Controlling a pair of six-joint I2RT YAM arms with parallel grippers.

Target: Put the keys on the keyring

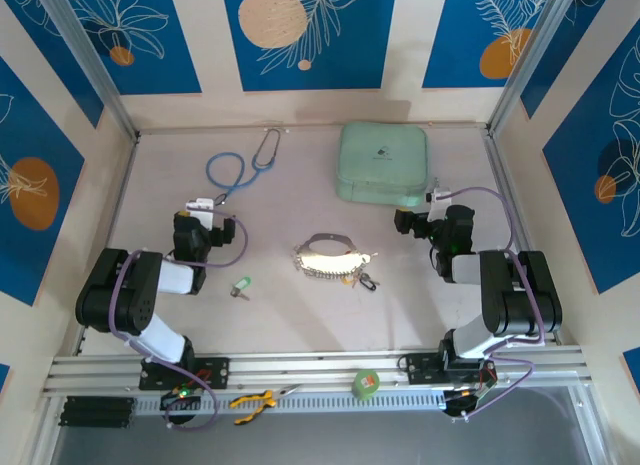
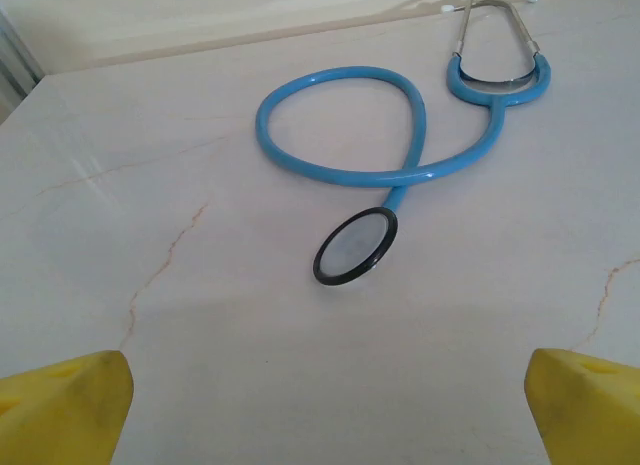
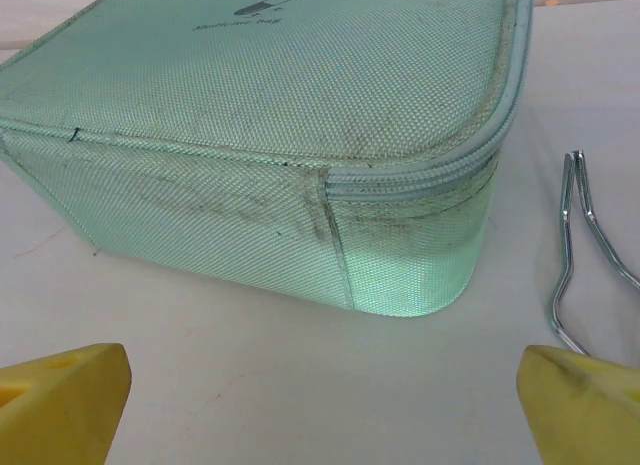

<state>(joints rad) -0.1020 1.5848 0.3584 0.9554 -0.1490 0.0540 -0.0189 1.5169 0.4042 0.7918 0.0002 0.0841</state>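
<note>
Keyring [image 1: 328, 255] sits in the middle of the bench [image 1: 300, 320], between the two end effectors and well apart from both. Each points away from it, toward the far side.

The left end effector [image 1: 210, 210] has its jaws wide apart and holds nothing. In its wrist view the yellow fingertips [image 2: 70, 405] sit in the bottom corners with bare bench between them. The right end effector [image 1: 410, 221] is spread just as wide and is also empty.

A green-headed key [image 1: 241, 285] lies alone to the left of the loop, near the left forearm. A small cluster of keys [image 1: 364, 278] touches the loop's near-right edge (whether they are threaded on it cannot be told from above).

The left wrist view shows the blue stethoscope [image 2: 400, 135] in detail, its dark-rimmed disc nearest the fingers; from above it is a thin curl. The right wrist view brings up the mint-green zip case [image 3: 260, 135], with scuffed weave, a bent chrome wire [image 3: 568, 245] just beside it, and a pill-shaped logo over a line of print too small to read.

On the front rail lie a green tape roll [image 1: 367, 382] and yellow-handled pliers [image 1: 255, 402].
</note>
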